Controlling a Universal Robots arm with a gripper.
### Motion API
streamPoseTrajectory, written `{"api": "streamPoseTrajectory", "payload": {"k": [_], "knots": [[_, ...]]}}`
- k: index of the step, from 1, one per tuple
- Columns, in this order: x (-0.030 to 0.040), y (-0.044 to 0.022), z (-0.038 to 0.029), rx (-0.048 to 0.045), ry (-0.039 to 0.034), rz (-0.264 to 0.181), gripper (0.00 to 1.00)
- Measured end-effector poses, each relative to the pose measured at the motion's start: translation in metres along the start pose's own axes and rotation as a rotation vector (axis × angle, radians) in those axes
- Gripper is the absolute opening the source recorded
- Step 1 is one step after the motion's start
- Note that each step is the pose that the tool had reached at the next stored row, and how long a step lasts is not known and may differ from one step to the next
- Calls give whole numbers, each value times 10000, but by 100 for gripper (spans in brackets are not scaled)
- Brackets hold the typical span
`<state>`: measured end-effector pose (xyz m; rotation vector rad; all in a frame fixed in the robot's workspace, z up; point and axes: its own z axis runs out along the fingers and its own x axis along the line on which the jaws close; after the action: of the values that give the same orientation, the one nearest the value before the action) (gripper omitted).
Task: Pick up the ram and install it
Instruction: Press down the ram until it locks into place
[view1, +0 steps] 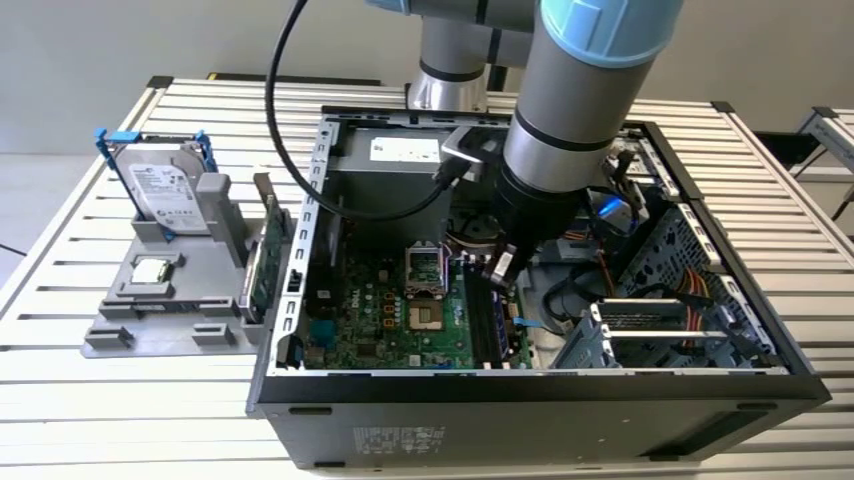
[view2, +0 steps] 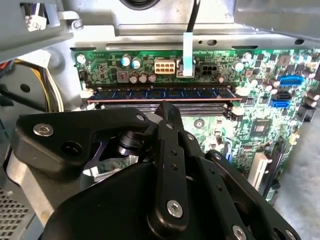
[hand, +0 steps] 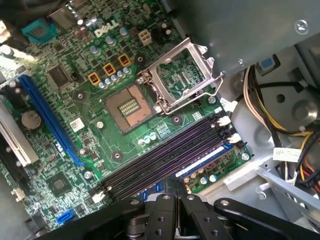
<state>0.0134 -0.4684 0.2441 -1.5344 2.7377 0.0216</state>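
Note:
The ram (view2: 160, 93) is a long thin stick with a row of dark chips. It stands in the outermost memory slot of the green motherboard (view1: 380, 325), next to several empty dark slots (hand: 160, 160). In the first wrist view the ram (hand: 202, 161) shows as a bluish strip near the board's edge. My gripper (view1: 505, 265) hangs inside the open computer case, just above the slots. Its black fingers (view2: 167, 112) are pressed together with nothing between them. Whether their tips touch the ram or the neighbouring slot is hidden.
The CPU socket (hand: 129, 106) lies bare with its metal latch frame (hand: 182, 75) open. Cables (hand: 265, 110) and a drive cage (view1: 667, 320) crowd the case at the exterior view's right. Outside, a grey holder (view1: 160, 310) carries a hard drive (view1: 171, 195) and a green card (view1: 267, 255).

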Motion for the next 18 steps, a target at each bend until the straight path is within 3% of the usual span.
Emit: {"api": "streamPoseTrajectory", "payload": {"k": [18], "knots": [[-8,-13,0,-21,21,-2143,0]]}}
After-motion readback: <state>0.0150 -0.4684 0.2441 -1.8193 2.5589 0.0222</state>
